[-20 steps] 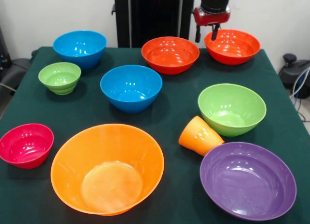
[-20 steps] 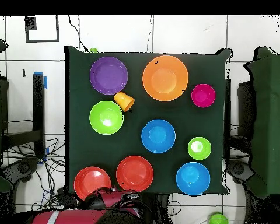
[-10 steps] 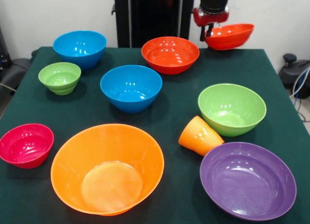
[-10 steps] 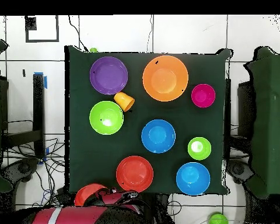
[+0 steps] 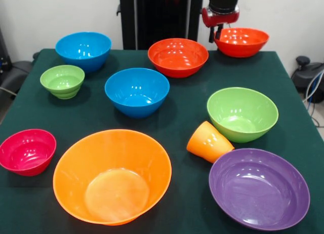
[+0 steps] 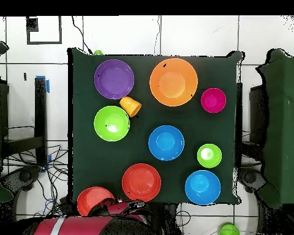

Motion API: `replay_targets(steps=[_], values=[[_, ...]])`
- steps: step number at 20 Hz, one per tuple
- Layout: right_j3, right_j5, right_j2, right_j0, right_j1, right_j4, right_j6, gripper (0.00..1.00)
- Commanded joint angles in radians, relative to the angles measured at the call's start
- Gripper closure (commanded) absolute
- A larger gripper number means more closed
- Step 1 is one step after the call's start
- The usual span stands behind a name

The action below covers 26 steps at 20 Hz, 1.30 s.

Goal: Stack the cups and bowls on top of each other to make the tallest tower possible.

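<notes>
My gripper (image 5: 216,35) is shut on the left rim of a red-orange bowl (image 5: 242,41) and holds it about level, at the table's far right corner. In the overhead view this bowl (image 6: 93,200) hangs over the table's bottom edge beside the gripper (image 6: 111,203). A second red-orange bowl (image 5: 177,56) stands to its left. The small orange cup (image 5: 208,142) lies on its side between the large green bowl (image 5: 242,114) and the purple bowl (image 5: 258,187). No tower is in view; every bowl stands alone.
Two blue bowls (image 5: 83,50) (image 5: 136,91), a small green bowl (image 5: 63,81), a magenta bowl (image 5: 27,151) and the large orange bowl (image 5: 112,176) are spread over the green table (image 5: 182,100). The black pedestal (image 5: 157,16) stands behind.
The gripper closed on the red-orange bowl's rim and moved it, first tilted, now level. The bowl has shifted toward the robot's edge of the table.
</notes>
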Motion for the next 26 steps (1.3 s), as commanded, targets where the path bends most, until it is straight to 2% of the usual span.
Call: replay_targets(steps=[1,5,7,8,9,10,12,13,15,20,25,26], values=[[-0.105,0.013,0.05,0.012,0.035,0.006,0.14,1.0],[-0.101,0.018,0.048,0.018,0.029,0.007,0.139,1.0],[-0.091,0.054,0.052,0.013,0.006,0.01,0.132,1.0],[-0.081,0.104,0.059,0.002,-0.033,0.007,0.115,1.0],[-0.054,0.172,0.087,-0.037,-0.101,0.001,0.095,1.0],[-0.009,0.245,0.142,-0.104,-0.197,-0.007,0.074,1.0],[0.084,0.366,0.301,-0.271,-0.371,-0.001,0.036,1.0],[0.11,0.405,0.365,-0.33,-0.414,0.015,0.022,1.0],[0.126,0.413,0.435,-0.394,-0.442,0.019,0.006,1.0],[0.104,0.411,0.458,-0.421,-0.476,-0.012,-0.004,1.0],[0.14,0.372,0.579,-0.511,-0.523,0.011,0.034,1.0],[0.142,0.389,0.61,-0.536,-0.52,0.025,0.028,1.0]])
